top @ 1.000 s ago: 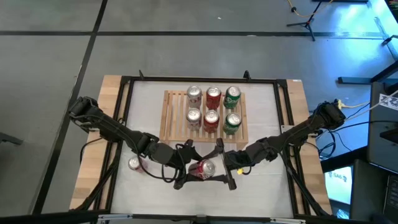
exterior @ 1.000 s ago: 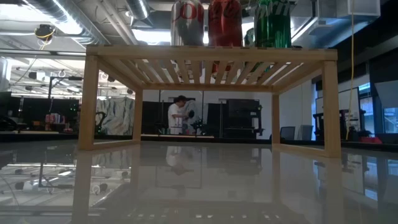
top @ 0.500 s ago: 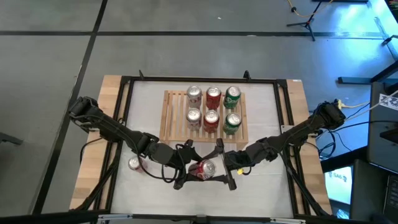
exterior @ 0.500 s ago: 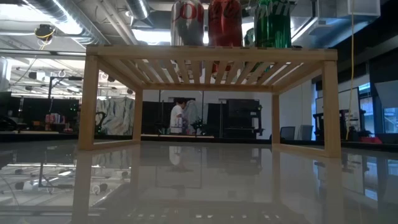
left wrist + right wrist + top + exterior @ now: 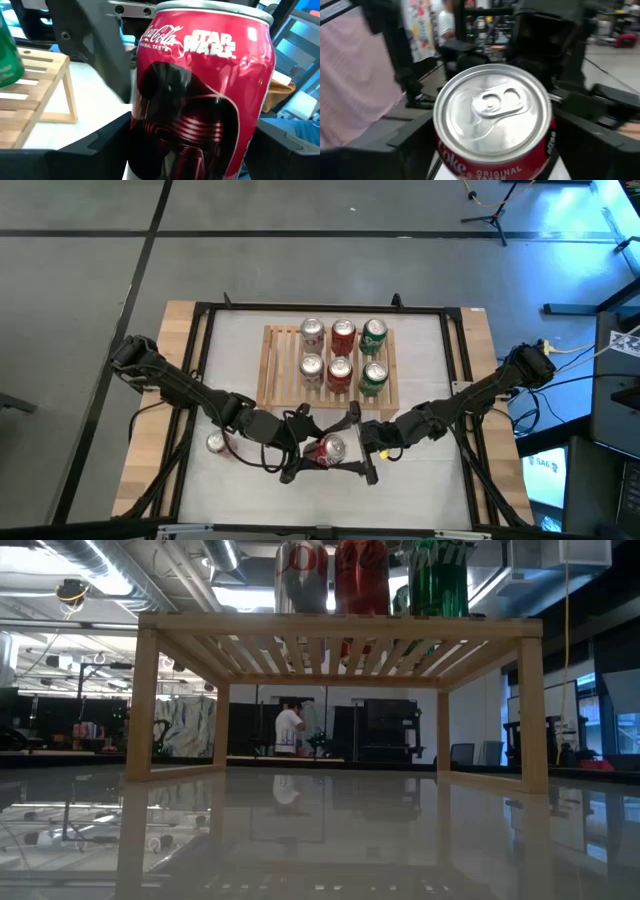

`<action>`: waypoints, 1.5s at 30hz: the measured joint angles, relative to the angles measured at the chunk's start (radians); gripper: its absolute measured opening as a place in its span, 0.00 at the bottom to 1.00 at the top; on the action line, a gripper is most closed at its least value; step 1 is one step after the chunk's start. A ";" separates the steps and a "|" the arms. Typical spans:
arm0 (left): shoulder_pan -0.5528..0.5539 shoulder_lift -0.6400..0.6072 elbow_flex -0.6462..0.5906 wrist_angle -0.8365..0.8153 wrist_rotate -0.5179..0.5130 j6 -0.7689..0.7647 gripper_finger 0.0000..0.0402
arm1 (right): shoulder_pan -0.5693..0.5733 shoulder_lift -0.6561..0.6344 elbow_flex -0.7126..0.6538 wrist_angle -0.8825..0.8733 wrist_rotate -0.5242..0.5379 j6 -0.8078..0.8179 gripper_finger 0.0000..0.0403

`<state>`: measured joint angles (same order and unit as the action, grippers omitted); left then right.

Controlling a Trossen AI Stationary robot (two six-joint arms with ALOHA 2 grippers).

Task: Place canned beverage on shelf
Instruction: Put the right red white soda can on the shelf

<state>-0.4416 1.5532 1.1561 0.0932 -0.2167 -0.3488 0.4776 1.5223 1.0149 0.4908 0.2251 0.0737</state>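
A red cola can (image 5: pixel 327 450) is near the table's front middle, between my two grippers. My left gripper (image 5: pixel 306 450) comes at it from the table's left, my right gripper (image 5: pixel 352 448) from the right, and the left is shut on it while the right is opening. The can fills the left wrist view (image 5: pixel 200 100). Its silver top faces the right wrist view (image 5: pixel 492 110). The light wooden shelf (image 5: pixel 272 370) stands behind them on short legs (image 5: pixel 140 700), with several cans (image 5: pixel 340 355) upright on its slatted top. The low view shows neither gripper. My left gripper has the can's side wall (image 5: pixel 142 135) between its two fingers (image 5: pixel 95 150), coming level from the table's left. The can stands nearly upright in the hold, and its bottom is out of view. My right gripper has the can's upper wall (image 5: pixel 445 145) between its two fingers (image 5: pixel 405 140), coming from the table's right and nearly level. The can's top leans a little toward it.
Another can (image 5: pixel 215 443) sits on the table's left side beside the left arm. A black frame (image 5: pixel 200 330) runs round the table. There is bare white table in front of the grippers and on the right. A person (image 5: pixel 290 728) stands far off in the room.
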 joint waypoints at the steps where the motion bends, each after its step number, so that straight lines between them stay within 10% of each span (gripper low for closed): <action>1: 0.000 0.000 0.000 0.000 -0.003 0.000 0.72 | 0.001 0.000 0.000 0.002 0.024 0.021 0.90; 29: -0.070 -0.068 0.000 -0.044 -0.061 0.000 0.72 | -0.001 -0.172 0.000 -0.024 -0.001 -0.158 0.95; 45: -0.009 -0.405 0.000 -0.188 -0.376 0.288 0.72 | 0.000 -0.330 0.000 -0.293 0.028 -0.159 0.95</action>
<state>-0.4501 1.1486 1.1564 -0.0945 -0.5925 -0.0604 0.4774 1.1918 1.0149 0.1974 0.2532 -0.0849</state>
